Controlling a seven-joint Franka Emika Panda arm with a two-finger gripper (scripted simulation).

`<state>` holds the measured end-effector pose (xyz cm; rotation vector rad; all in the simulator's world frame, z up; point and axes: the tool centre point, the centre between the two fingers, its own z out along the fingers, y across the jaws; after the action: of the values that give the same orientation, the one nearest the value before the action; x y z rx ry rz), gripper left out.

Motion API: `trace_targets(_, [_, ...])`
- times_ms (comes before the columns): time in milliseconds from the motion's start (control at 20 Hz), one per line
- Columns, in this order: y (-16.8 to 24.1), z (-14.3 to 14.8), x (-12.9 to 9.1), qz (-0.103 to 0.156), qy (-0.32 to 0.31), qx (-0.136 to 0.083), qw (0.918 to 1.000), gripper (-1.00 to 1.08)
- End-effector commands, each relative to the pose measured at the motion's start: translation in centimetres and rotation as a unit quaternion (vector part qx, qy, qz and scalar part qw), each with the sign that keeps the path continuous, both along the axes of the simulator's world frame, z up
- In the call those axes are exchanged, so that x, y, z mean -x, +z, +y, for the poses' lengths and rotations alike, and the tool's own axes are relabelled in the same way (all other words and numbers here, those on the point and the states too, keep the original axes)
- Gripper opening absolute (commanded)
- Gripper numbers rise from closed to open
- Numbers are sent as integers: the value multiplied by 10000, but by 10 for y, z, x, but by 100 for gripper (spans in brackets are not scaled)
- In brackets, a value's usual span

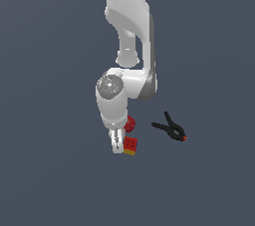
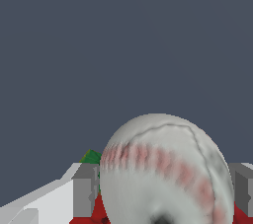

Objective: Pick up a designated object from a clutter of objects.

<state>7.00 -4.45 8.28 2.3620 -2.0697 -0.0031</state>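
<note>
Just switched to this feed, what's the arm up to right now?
The Panda arm is reaching down into a small cluster of items, its gripper low beside the red cube with yellow base. In the wrist view the white baseball fills the space between the two fingers, so it appears lined up for a grasp or already held; contact can't be confirmed. The red ribbed object sits just behind the arm, and the black spring clamp lies apart on the exterior view's right.
</note>
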Motion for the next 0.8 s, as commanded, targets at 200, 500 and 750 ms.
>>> trace_targets(200, [45,32,20,-15,3,-1,10000,-100])
trace_targets(500, [95,68,44,-15,3,-1,10000,-100])
trace_targets(750, [141,101,65,-15,1,9,10000,-100])
